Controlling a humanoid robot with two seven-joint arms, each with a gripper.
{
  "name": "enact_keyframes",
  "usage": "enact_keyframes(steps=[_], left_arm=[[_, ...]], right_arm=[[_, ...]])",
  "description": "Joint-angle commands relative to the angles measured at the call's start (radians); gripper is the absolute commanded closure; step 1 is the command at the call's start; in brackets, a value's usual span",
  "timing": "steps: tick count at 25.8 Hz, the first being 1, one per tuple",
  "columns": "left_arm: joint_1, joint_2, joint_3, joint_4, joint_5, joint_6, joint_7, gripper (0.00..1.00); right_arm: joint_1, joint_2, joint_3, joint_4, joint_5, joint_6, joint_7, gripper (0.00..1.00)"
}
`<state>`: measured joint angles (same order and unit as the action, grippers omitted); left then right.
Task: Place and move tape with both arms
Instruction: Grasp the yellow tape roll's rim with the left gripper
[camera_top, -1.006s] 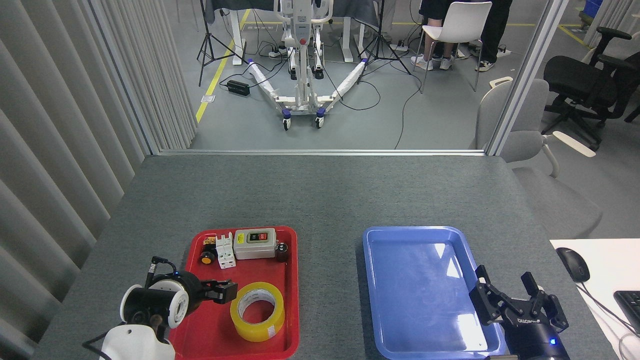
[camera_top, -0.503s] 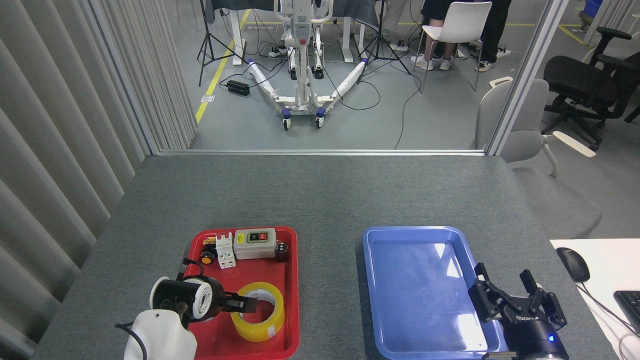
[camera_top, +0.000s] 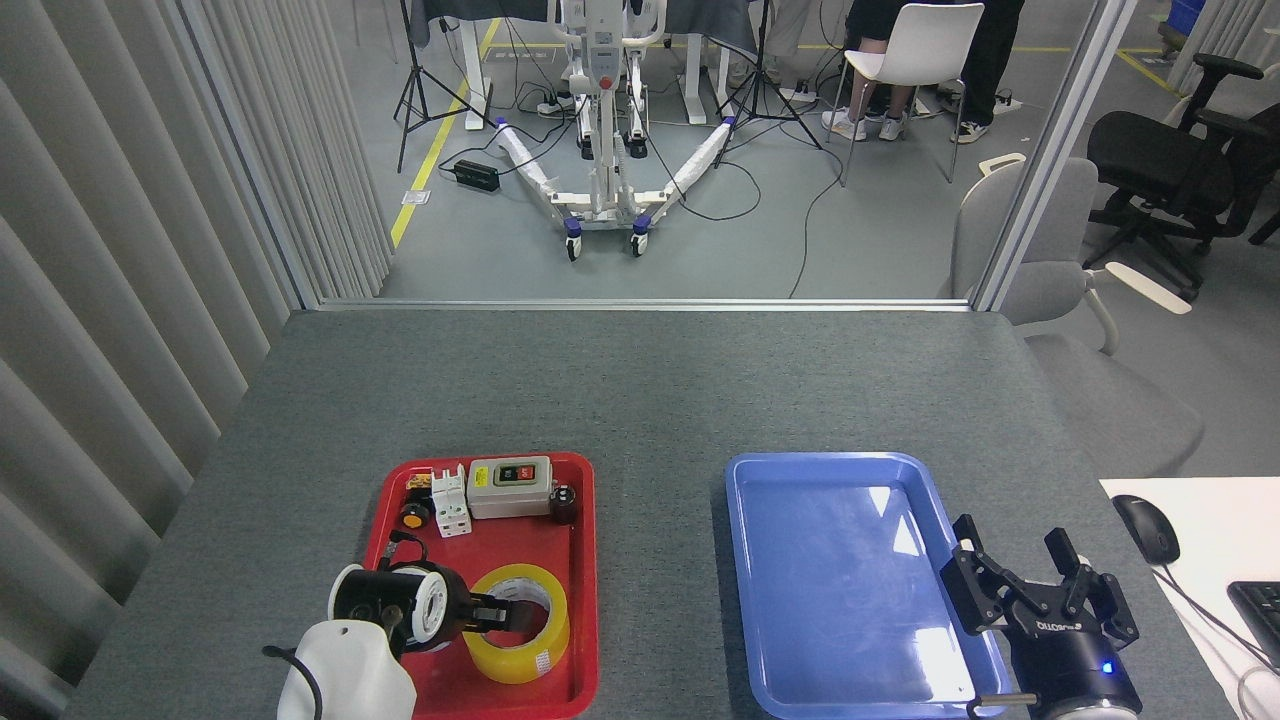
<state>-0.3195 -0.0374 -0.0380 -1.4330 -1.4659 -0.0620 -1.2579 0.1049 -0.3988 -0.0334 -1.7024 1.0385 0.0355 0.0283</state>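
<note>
1. Grey table (camera_top: 640, 390) carries a red tray (camera_top: 585, 560) on the left and a blue tray (camera_top: 760, 560) on the right, well apart.
2. The tape (camera_top: 520, 655) lies flat in the near part of the red tray, hole facing up, white core visible, small label on its outer wall toward the near side.
3. Far end of the red tray holds a grey switch box (camera_top: 510, 487), a white breaker block (camera_top: 451, 503), a yellow-and-black button (camera_top: 411, 517) and a small dark part (camera_top: 563, 503).
4. Left end effector (camera_top: 500, 612) is over the red tray from the left; dark fingers reach across the tape's rim into the core opening. Whether the fingers are clenched or spread: cannot tell, seen end-on and dark.
5. Right end effector (camera_top: 1035, 590) is at the near right corner of the blue tray, fingers splayed apart, grasping nothing; blue light lit on its body.
6. Blue tray interior shows only reflections.
7. White surface at right edge carries a black mouse (camera_top: 1146, 527) and the corner of a keyboard (camera_top: 1262, 610).
</note>
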Motion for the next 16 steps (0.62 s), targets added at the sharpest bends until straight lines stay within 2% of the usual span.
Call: enact_keyframes(steps=[1,3,5,6,9,13,16], left_arm=[[-0.001,0.001,0.0,0.01,0.001,0.027,0.02,0.04],[-0.001,-0.002,-0.002,0.01,0.004,0.025,0.02,0.3],[-0.001,0.001,-0.005,0.011,0.004,0.014,0.022,0.61],[-0.001,0.001,-0.005,0.014,0.001,0.014,0.025,0.65],[-0.001,0.01,-0.005,0.023,-0.001,0.002,0.025,0.68],[0.0,0.017,-0.005,0.025,0.001,-0.067,0.02,0.83],[0.0,0.017,-0.003,0.023,0.001,-0.088,0.02,0.88]], right_arm=[[0.001,0.0,0.0,0.0,0.0,0.0,-0.001,0.0],[-0.002,0.002,0.001,0.0,0.0,0.0,-0.001,0.0],[-0.002,-0.002,0.001,0.0,0.0,0.0,-0.001,0.0],[-0.005,-0.002,0.001,0.0,0.0,0.0,-0.001,0.0],[-0.013,-0.006,0.001,0.0,0.0,0.0,-0.001,0.0],[-0.017,-0.005,0.001,0.0,0.0,0.0,-0.001,0.0],[-0.021,-0.005,0.001,0.0,0.002,0.0,-0.001,0.0]])
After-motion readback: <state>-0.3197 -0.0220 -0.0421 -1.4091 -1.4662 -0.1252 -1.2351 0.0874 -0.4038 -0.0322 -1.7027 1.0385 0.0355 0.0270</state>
